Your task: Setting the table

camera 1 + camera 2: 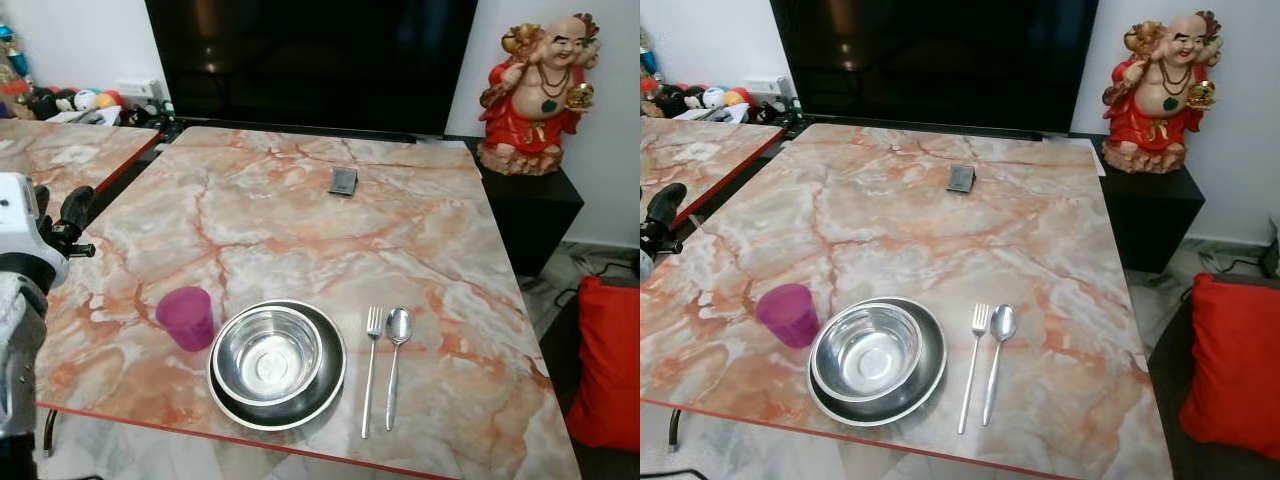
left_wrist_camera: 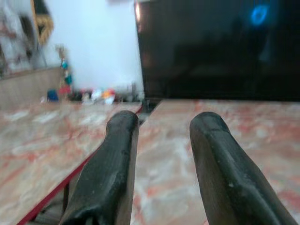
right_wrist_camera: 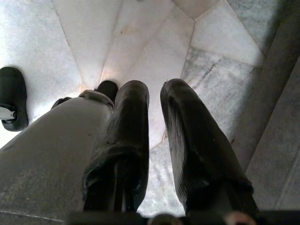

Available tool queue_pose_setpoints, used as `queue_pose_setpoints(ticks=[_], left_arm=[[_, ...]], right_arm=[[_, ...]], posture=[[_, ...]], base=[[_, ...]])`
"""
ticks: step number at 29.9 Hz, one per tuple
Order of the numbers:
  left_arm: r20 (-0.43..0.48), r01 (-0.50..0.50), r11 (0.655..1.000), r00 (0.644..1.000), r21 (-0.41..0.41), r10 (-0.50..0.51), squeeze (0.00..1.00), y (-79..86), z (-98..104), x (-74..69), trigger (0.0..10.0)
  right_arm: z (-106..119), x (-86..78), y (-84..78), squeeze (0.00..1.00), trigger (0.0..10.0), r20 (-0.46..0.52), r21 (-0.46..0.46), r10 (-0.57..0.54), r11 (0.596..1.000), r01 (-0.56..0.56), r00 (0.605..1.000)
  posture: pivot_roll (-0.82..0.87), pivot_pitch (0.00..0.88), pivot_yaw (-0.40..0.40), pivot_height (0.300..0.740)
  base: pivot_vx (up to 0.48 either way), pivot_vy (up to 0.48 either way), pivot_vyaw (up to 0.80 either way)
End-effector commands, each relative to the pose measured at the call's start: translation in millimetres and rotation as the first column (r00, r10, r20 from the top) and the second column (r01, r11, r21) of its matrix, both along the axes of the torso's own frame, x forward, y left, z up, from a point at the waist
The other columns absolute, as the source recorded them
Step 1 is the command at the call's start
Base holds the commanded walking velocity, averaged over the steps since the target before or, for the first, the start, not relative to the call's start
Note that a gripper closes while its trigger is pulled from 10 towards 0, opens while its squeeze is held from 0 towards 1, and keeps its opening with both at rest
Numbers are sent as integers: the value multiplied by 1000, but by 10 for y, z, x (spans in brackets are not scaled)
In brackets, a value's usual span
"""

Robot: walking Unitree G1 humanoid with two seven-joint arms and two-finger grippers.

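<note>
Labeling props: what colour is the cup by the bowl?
Translucent magenta-purple cup, clearest in left eye view.

The tabletop [image 1: 300,210] is showing pale marble veined in orange and pink, edged in red. A translucent magenta cup [image 1: 186,318] is glowing beside a shiny silver bowl [image 1: 268,355] sitting in a darker grey plate [image 1: 325,385]. The fork [image 1: 371,368] and spoon [image 1: 396,360] are gleaming silver. A small dark grey object [image 1: 343,181] is lying farther back. The figurine [image 1: 535,90] is wearing red with gold trim. The left claw [image 2: 161,173] is showing matte black fingers.
</note>
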State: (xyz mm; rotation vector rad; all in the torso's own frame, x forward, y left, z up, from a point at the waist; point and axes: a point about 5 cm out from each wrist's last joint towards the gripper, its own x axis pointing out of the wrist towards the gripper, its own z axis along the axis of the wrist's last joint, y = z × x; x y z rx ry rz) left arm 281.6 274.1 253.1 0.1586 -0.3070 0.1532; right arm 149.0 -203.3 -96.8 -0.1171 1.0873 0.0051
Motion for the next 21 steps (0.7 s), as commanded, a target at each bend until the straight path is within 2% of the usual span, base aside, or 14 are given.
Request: queue_pose_setpoints(ticks=[1,2,3,8,14,21], left_arm=[[66,36,998,997,51,-39,0,-156,58,-39,10000],[74,40,998,996,56,-45,0,-178,50,-45,10000],[73,71,994,994,87,-78,0,-314,-6,-64,10000],[55,95,994,994,58,-98,0,-467,-136,-63,10000],[49,127,992,991,13,-128,0,-566,-195,-39,10000],[48,101,995,994,29,-102,0,-591,-296,-32,10000]], right_arm=[[-8,-30,-16,0,10000,-4,4,-13,1000,13,1000],[-8,-31,-17,0,10000,-4,4,-13,1000,13,1000],[-9,-33,-15,0,10000,-3,7,-13,1000,13,1000],[-9,-34,-10,0,10000,-3,12,-6,1000,6,1000],[-11,-33,0,0,10000,-2,13,-2,1000,2,1000],[-8,-22,11,0,10000,-1,14,17,1000,-17,1000]], posture=[[77,0,-14,740],[77,0,-14,740],[79,0,-12,740],[81,0,-12,740],[77,0,-7,740],[79,0,-5,740]], base=[[0,0,0],[0,0,0],[0,0,0],[0,0,0],[0,0,0],[0,0,0]])
